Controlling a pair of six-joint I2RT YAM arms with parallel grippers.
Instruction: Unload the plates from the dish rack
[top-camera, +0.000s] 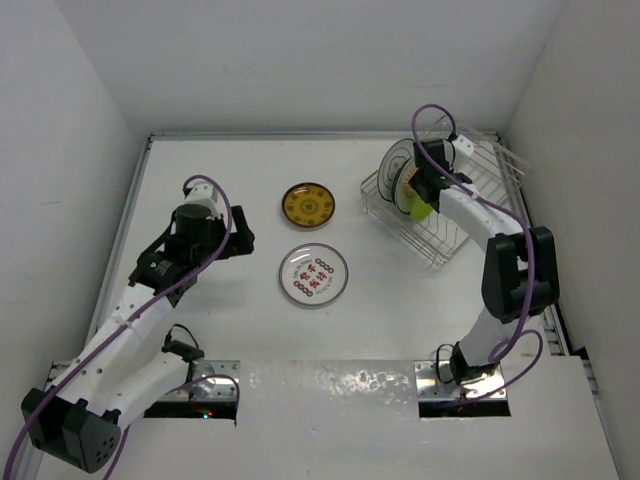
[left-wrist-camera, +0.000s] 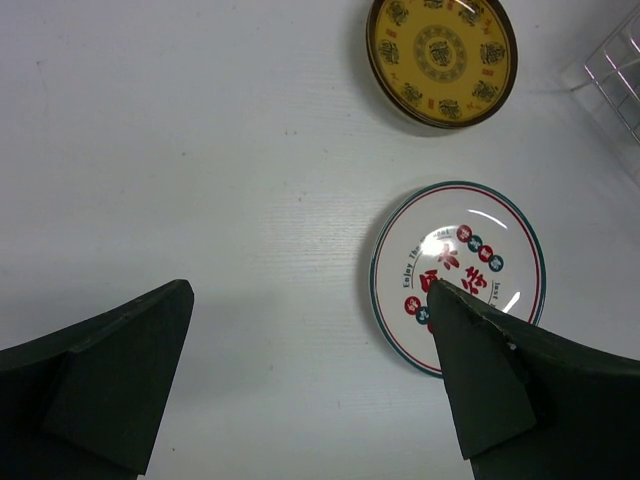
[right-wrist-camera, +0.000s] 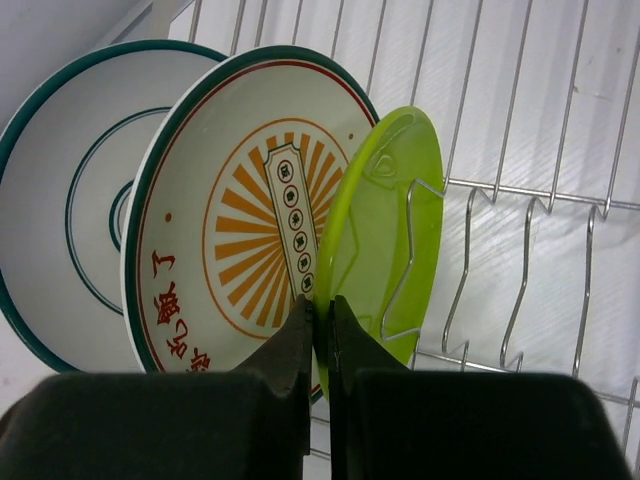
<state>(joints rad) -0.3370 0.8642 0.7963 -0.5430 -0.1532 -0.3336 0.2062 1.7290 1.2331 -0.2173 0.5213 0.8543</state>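
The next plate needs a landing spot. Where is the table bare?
Bare: the strip of table in front of the red-patterned plate, and the far-left corner behind the left claw. Crowded: the narrow gap between the brown-yellow plate and the dish rack.

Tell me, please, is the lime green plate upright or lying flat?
Upright: the lime green plate stands on edge between tines of the dish rack, the right gripper pinching its rim.

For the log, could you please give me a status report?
Left gripper open, empty. Right gripper shut on lime green plate rim, plate in dish rack. Orange-patterned plate close beside it.
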